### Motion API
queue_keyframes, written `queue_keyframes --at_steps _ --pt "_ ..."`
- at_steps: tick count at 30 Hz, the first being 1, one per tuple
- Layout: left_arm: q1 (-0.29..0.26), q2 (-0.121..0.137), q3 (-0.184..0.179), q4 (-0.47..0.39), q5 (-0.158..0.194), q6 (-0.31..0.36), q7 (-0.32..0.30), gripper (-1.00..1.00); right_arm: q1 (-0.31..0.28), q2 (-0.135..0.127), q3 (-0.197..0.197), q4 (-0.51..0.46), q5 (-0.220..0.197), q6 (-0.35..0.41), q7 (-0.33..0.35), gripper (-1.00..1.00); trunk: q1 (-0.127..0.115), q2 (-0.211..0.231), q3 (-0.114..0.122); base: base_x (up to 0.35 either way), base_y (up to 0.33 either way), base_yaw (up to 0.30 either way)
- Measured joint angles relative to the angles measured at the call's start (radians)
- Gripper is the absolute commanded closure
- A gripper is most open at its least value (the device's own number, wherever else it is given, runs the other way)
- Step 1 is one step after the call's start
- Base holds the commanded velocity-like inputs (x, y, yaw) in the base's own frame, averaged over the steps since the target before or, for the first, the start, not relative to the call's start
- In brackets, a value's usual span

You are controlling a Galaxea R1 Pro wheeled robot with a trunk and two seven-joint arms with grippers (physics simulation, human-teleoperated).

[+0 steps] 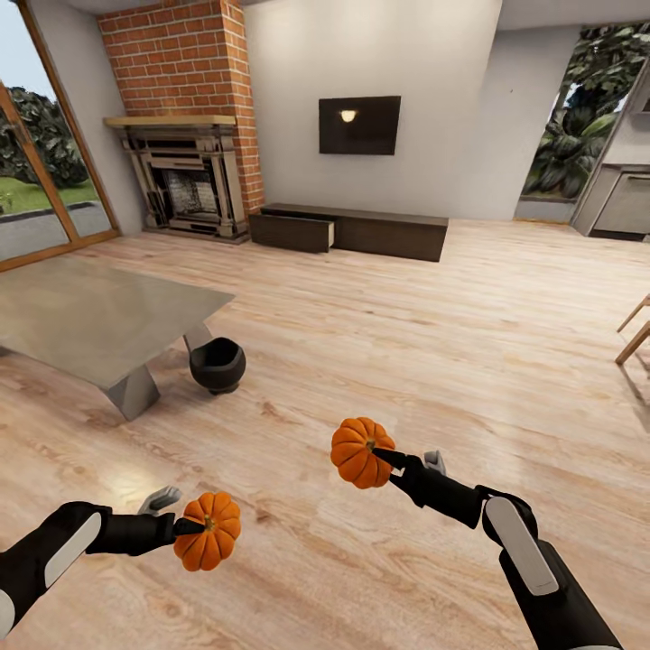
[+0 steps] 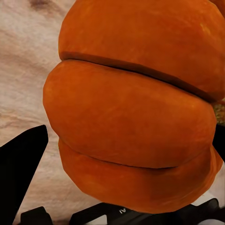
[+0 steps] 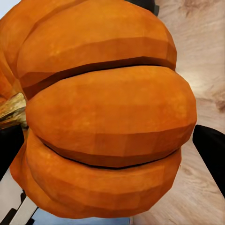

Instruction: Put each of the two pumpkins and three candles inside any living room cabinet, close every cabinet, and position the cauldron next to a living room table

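1. Left gripper (image 1: 185, 526) clamps a ribbed orange pumpkin (image 1: 208, 531), near left.
2. Right gripper (image 1: 390, 460) clamps a second ribbed orange pumpkin (image 1: 360, 451) (held above floor).
3. Long dark brown cabinet (image 1: 350, 231) far, one drawer open.

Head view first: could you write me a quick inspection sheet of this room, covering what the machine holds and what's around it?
Surface: bare wooden floor.
Job's things: left pumpkin, right pumpkin, both held; cauldron beside table; cabinet with one drawer open.
Clutter: nothing seen.
Grippers: left gripper and right gripper each shut on a pumpkin.
Cables: nothing seen.
Surroundings: brick fireplace, wall TV, glass door.
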Motion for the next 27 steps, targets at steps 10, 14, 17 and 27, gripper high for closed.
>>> queue_keyframes --at_steps 10,14,17,27 --pt "0.0 -0.001 0.0 0.001 -0.001 0.0 0.0 1.0 0.0 -0.001 -0.001 0.025 0.005 -0.003 0.072 1.0 -0.023 0.042 0.024 0.0 0.0 -0.207" --pt "0.0 -0.001 -0.001 0.001 -0.002 -0.001 0.0 1.0 0.0 -0.001 -0.001 0.035 0.008 -0.004 0.083 1.0 -0.023 0.042 0.028 0.0 0.0 -0.247" --pt "0.0 -0.001 0.0 0.001 -0.002 -0.001 0.0 1.0 0.0 -0.001 -0.001 0.038 0.011 -0.005 0.084 1.0 -0.023 0.042 0.031 0.0 0.0 -0.232" --pt "0.0 -0.015 -0.002 0.001 -0.001 0.0 0.003 1.0 0.0 -0.003 -0.001 0.062 0.013 -0.006 0.084 1.0 -0.023 0.042 0.043 0.0 0.0 -0.223"
